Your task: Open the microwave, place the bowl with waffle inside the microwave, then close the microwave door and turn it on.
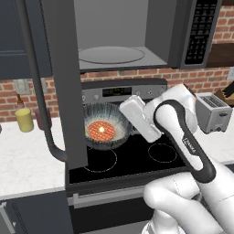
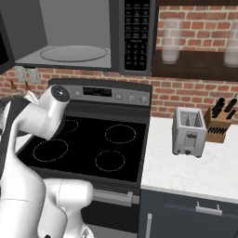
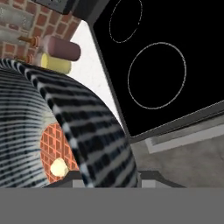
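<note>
Bowl held up over the stove

The end effector [image 1: 129,119] is clamped on the rim of the bowl [image 1: 106,125], waffle [image 1: 101,130] inside, above the black stove [image 1: 137,157]. The microwave [image 1: 137,36] above stands open, its microwave door [image 1: 64,82] swung out.

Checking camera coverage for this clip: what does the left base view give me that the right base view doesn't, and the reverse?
Left base view: the bowl with the waffle in it, raised over the stove, and a yellow jar on the counter. Right base view: a knife block and a glass on the shelf. Both: the open microwave with its turntable and keypad, the stove, the toaster.
</note>
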Controlling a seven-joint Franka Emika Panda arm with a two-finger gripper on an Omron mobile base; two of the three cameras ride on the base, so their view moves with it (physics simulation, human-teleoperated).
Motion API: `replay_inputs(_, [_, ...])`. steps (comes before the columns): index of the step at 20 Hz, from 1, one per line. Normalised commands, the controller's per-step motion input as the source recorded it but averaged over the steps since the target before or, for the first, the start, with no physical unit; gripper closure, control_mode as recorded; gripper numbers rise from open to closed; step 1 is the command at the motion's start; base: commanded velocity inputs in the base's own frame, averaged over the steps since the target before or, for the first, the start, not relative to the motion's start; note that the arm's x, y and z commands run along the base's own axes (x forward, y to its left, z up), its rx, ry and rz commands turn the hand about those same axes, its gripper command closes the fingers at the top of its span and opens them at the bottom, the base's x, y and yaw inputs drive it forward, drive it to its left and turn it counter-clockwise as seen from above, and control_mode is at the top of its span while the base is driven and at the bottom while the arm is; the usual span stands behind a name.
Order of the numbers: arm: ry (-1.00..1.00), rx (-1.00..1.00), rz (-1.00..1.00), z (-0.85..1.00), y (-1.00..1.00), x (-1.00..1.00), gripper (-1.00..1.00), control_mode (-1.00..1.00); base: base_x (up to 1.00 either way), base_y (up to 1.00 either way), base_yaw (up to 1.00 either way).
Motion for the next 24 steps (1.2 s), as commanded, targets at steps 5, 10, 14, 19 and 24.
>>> replay_inputs(5, [0.20,0.10,-0.14,1.00,-0.99,-0.54,1.00,-1.00,0.00,0.00,0.00])
replay_inputs(10, [0.09,0.10,-0.14,1.00,-0.53,-0.35,1.00,-1.00,0.00,0.00,0.00])
replay_inputs(14, [0.00,0.06,-0.15,1.00,-0.04,0.07,1.00,-1.00,0.00,0.00,0.00])
replay_inputs(19, [0.01,0.01,-0.24,0.96,0.00,0.74,1.00,-1.00,0.00,0.00,0.00])
replay_inputs(24, [0.03,0.00,-0.30,0.51,0.00,1.00,1.00,-1.00,0.00,0.00,0.00])
